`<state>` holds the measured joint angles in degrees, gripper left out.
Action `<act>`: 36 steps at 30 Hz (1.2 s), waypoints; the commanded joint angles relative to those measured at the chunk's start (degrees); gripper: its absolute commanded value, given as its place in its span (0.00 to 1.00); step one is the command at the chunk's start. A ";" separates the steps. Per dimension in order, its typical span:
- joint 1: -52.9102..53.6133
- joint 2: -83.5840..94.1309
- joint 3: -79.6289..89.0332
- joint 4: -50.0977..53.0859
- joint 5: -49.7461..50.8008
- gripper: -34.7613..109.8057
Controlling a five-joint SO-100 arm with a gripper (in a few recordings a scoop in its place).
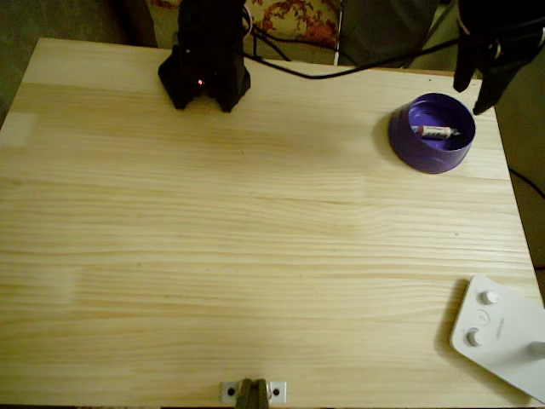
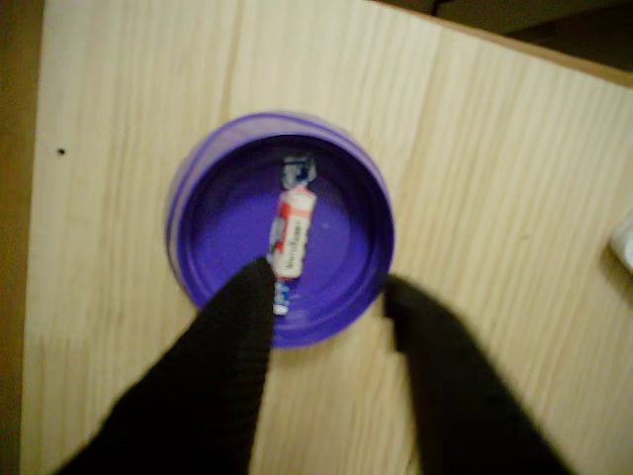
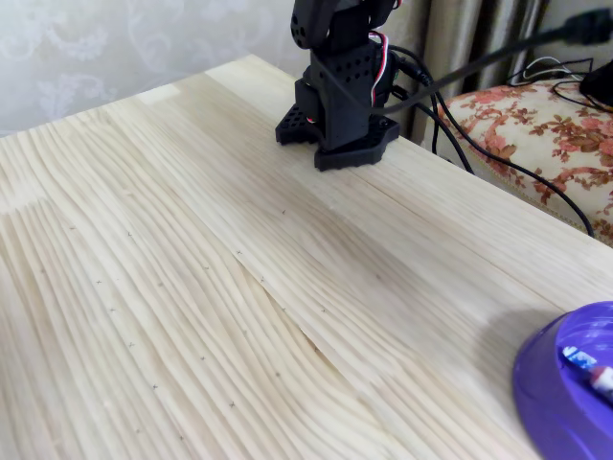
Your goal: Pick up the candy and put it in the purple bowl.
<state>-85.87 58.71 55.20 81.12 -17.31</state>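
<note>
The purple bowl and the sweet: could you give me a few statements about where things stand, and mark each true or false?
1. The candy lies inside the purple bowl. True.
2. The hand is clamped on the candy. False: its fingers stand apart above the bowl with nothing between them.
3. In the overhead view the bowl sits near the table's far right corner. True.
4. The white device with round buttons touches the bowl. False: it lies apart from it, at the near right corner in the overhead view.
5. The bowl is tipped on its side. False: it stands upright.
</note>
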 commanded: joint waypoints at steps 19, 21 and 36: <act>17.40 38.23 21.80 2.90 -8.00 0.24; 19.86 40.69 23.03 2.90 -8.70 0.24; 45.35 51.77 29.36 15.21 -26.54 0.24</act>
<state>-45.70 104.24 84.11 95.71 -40.87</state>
